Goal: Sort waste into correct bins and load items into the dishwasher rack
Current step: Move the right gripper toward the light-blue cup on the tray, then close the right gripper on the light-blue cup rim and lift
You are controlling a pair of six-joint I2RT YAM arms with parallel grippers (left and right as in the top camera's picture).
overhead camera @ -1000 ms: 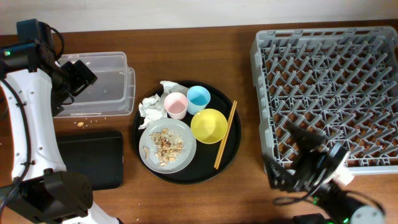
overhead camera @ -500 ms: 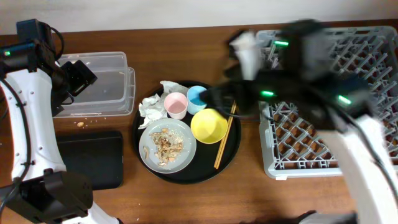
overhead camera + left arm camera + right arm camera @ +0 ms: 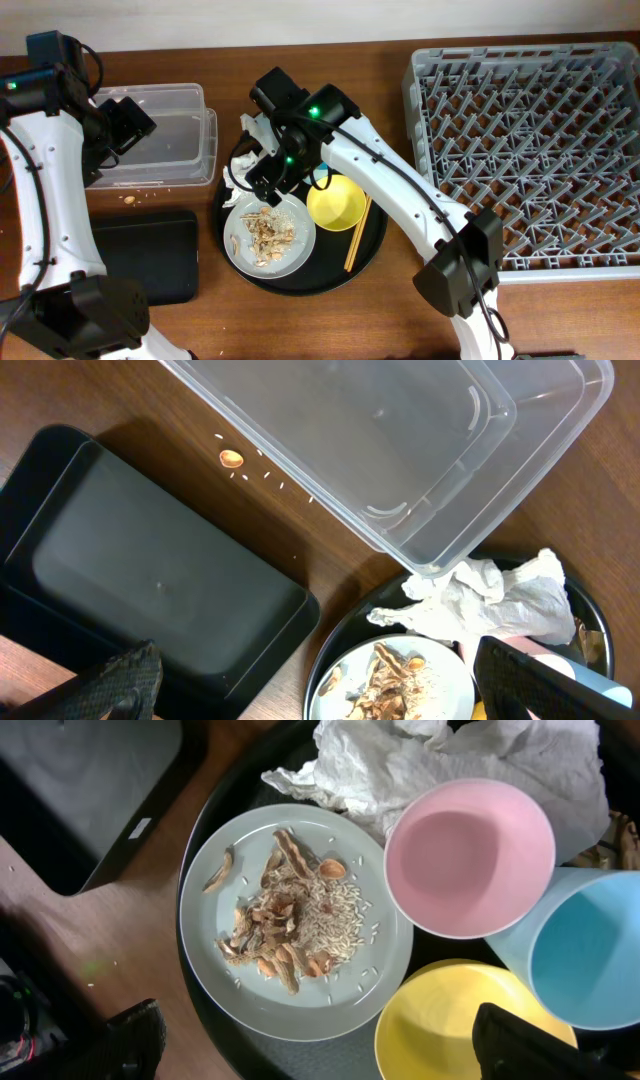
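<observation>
i'm holding the right gripper (image 3: pixel 264 173) over the pink cup (image 3: pixel 469 856), which is crowded by tissue (image 3: pixel 450 760) and blue cup (image 3: pixel 590 950); fingers (image 3: pixel 130 1040) spread wide, empty (left gripper (image 3: pixel 128 120) too).

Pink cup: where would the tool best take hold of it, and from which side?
Probably the rim wall of the pink cup, pinched inside and outside, coming straight down. It stands upright, with its mouth open and empty. Take the side facing the plate: the blue cup crowds one flank and the crumpled tissue another.
</observation>
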